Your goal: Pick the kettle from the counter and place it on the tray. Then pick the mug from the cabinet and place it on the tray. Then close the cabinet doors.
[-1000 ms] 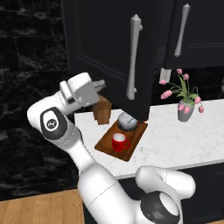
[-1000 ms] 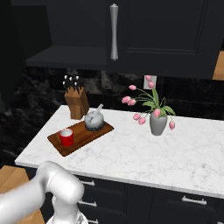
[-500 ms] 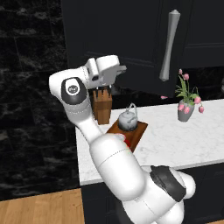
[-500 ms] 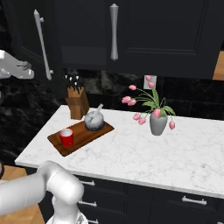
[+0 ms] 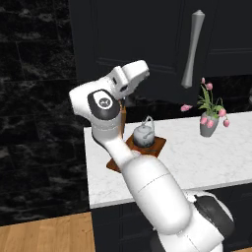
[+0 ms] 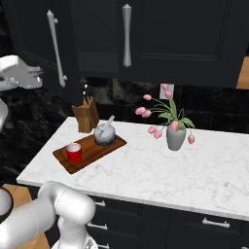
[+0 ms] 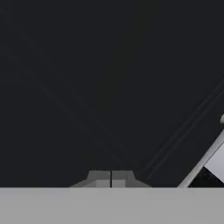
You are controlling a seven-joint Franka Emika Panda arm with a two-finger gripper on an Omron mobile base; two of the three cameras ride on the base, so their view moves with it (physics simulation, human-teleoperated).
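The grey kettle (image 6: 104, 134) (image 5: 145, 135) and the red mug (image 6: 74, 152) both stand on the wooden tray (image 6: 92, 151) (image 5: 156, 146) on the white counter (image 6: 160, 168). My gripper (image 6: 38, 74) (image 5: 146, 73) (image 7: 111, 179) is shut on nothing and is up against the dark panel of the left cabinet door (image 6: 34, 44), left of its silver bar handle (image 6: 56, 46) (image 5: 192, 49). That door stands at an angle, partly swung out. The right cabinet door (image 6: 175, 34) lies flat and closed, with its handle (image 6: 126, 34) upright. The cabinet's inside is hidden.
A wooden knife block (image 6: 85, 116) stands behind the tray against the dark wall. A grey vase of pink tulips (image 6: 176, 138) (image 5: 209, 123) sits mid-counter. Dark base drawers (image 6: 209, 226) run under the counter's front edge.
The arm has moved right against the left cabinet door, and that door has swung inward toward closed. Kettle and mug have not moved.
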